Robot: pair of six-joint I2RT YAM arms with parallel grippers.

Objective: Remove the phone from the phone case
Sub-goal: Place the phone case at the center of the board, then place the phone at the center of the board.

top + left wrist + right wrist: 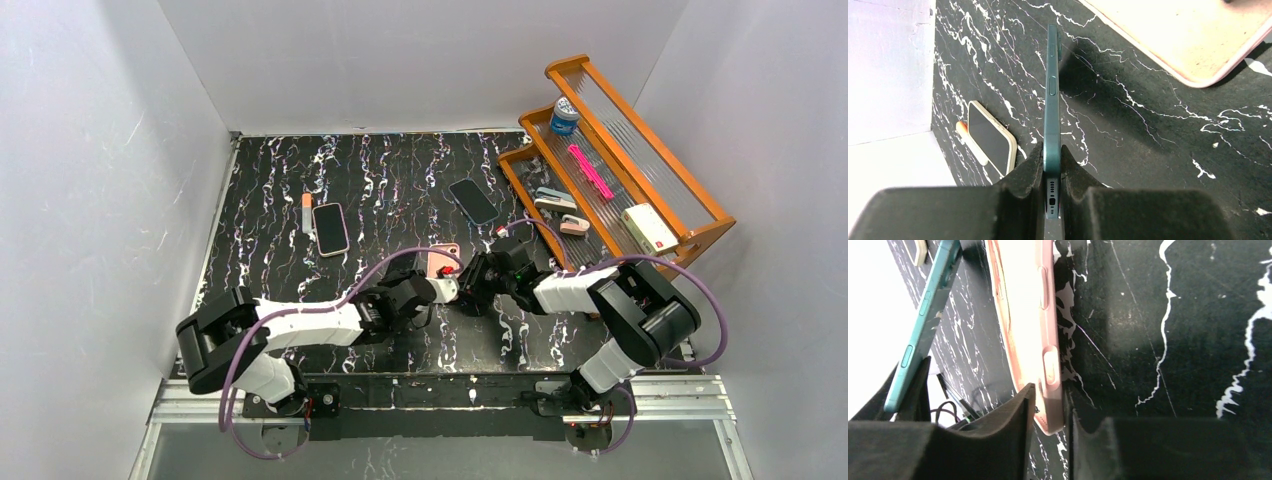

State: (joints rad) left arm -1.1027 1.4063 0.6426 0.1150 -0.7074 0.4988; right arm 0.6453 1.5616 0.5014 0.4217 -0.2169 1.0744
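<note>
We clamp the phone [1052, 100] in the left gripper [1052, 152]; the right gripper [1050, 395], at three o'clock, straddles the case [1020, 300], hold unclear. Phone and case are already apart.

We see the phone [1052, 100] w/ a teal edge: matt, smooth, prob. metal, its 2 side buttons in the same finish. The phone case [1045, 310] looks like soft pink plastic, smooth w/ a slight sheen. On the left gripper [1052, 157] the pads [1025, 172] are black, matt, a bit grainy, foam- or rubber-like. The table [1148, 125] is black w/ white marble veins, matt, fine scratches. The 2nd phone [988, 135] has a glossy glass screen & a cream plastic cover. The rack [640, 110] is varnished wood, glossy, w/ ribbed clear shelves. The walls [100, 150] are plain white, matt.
</note>
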